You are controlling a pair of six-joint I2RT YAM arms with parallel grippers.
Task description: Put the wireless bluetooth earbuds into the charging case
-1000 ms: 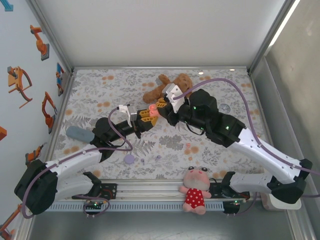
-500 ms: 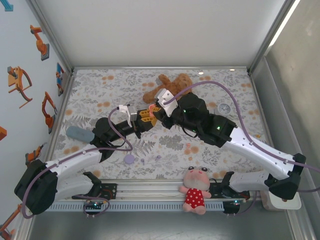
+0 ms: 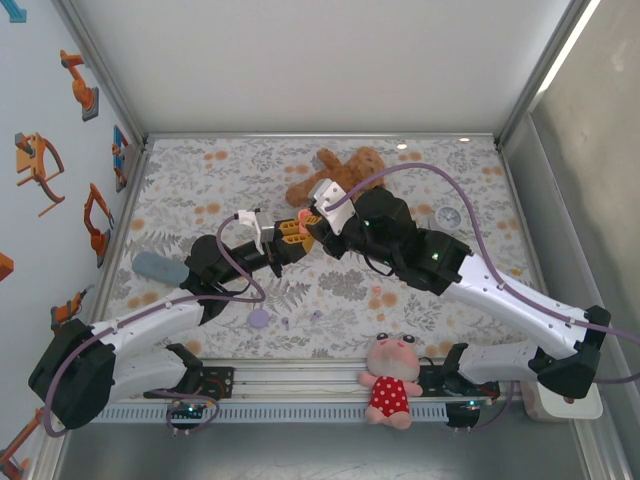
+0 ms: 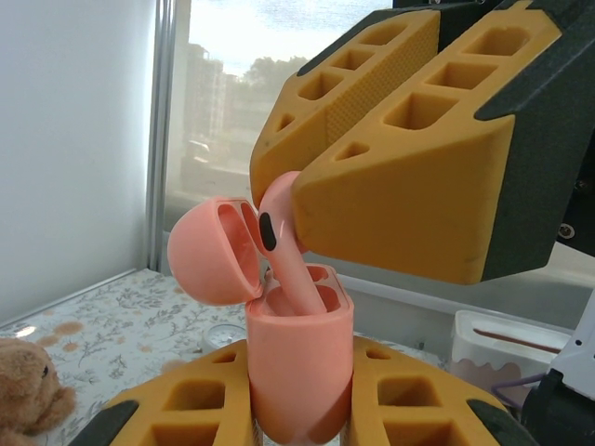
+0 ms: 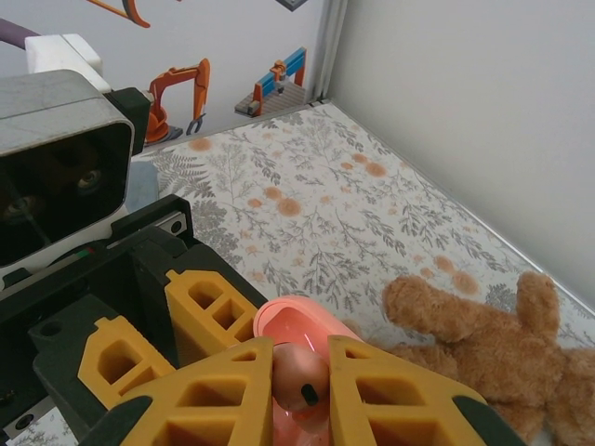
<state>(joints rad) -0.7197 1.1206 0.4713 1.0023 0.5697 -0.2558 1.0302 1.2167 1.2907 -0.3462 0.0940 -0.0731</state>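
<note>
A pink charging case (image 4: pixel 299 358) stands upright between the fingers of my left gripper (image 4: pixel 299 395), which is shut on it. Its lid (image 4: pixel 212 251) hangs open to the left. My right gripper (image 5: pixel 302 372) comes down from above, shut on a pink earbud (image 4: pixel 279 246). The earbud's stem reaches into one of the case's slots while its head (image 5: pixel 302 376) stays pinched between the yellow fingers (image 5: pixel 218 395). From the top camera, both grippers meet above mid-table, left gripper (image 3: pixel 290 229) facing right gripper (image 3: pixel 312 216).
A brown teddy bear (image 3: pixel 340 170) lies just behind the grippers. A pink plush doll (image 3: pixel 392 378) sits at the near edge. A pale purple case (image 3: pixel 259 318) and two tiny purple pieces (image 3: pixel 285 322) lie on the floral cloth (image 3: pixel 200 180). A grey-blue object (image 3: pixel 155 266) rests at left.
My right gripper has lowered the earbud a little into the case held by the left gripper. The left arm has stayed still.
</note>
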